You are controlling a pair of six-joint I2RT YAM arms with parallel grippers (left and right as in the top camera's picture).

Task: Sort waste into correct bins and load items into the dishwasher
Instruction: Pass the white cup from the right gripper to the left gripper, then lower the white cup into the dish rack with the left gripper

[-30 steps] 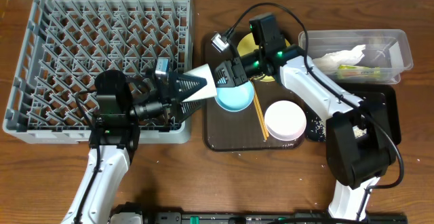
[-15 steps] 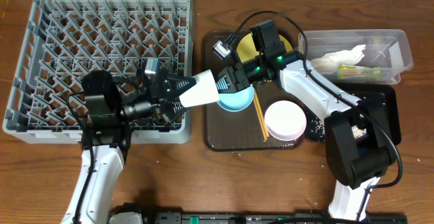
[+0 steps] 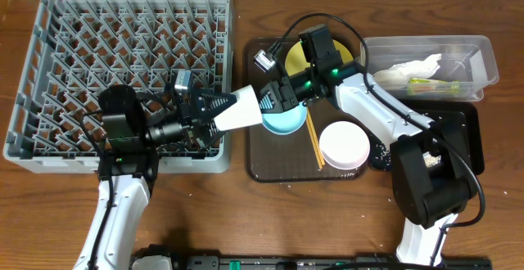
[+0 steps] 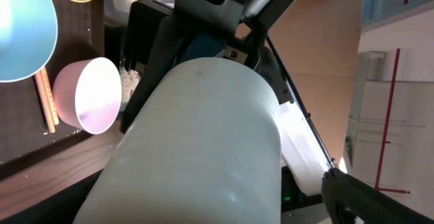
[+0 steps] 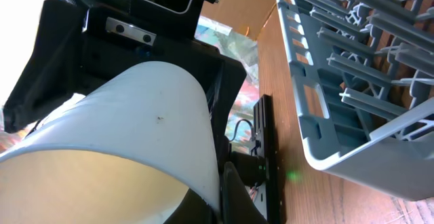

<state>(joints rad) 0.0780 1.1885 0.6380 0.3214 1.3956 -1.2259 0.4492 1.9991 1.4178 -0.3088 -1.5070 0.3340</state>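
The cup (image 3: pixel 242 110) hung sideways between rack (image 3: pixel 33 98) and tray (image 3: pixel 270 170), pinched at its rim by the right fingers (image 3: pixel 268 98); the left fingers (image 3: pixel 219 104) stood wide around its base, apparently to take it for racking

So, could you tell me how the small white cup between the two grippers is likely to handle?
The small white cup holds its round shape with the right gripper pinching its rim, so it is probably rigid. Its wall looks smooth in the left wrist view, so it may slip. Being round-sided, it would likely roll if laid on its side.
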